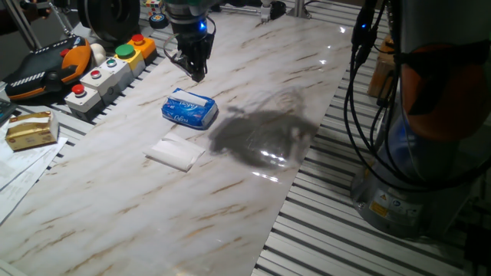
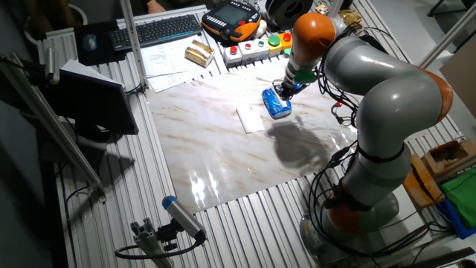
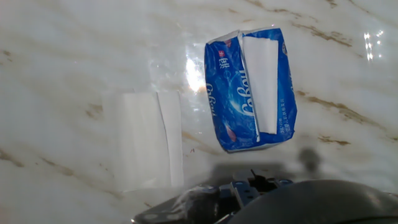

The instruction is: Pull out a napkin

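Note:
A white folded napkin (image 1: 175, 153) lies flat on the marble table, just in front of the blue-and-white tissue pack (image 1: 189, 109). It also shows in the other fixed view (image 2: 251, 119) and in the hand view (image 3: 149, 140). In the hand view a second white napkin (image 3: 261, 84) shows in the opening of the pack (image 3: 227, 112). My gripper (image 1: 196, 73) hangs above the table just behind the pack (image 2: 277, 104), fingers together and empty. It also shows in the other fixed view (image 2: 281, 89). The fingertips show at the bottom of the hand view.
A button box (image 1: 107, 69) and a teach pendant (image 1: 46, 73) stand along the table's left edge, with a small tan box (image 1: 31, 130) nearer. The robot base and cables (image 1: 414, 153) stand at the right. A keyboard (image 2: 160, 30) lies beyond the table.

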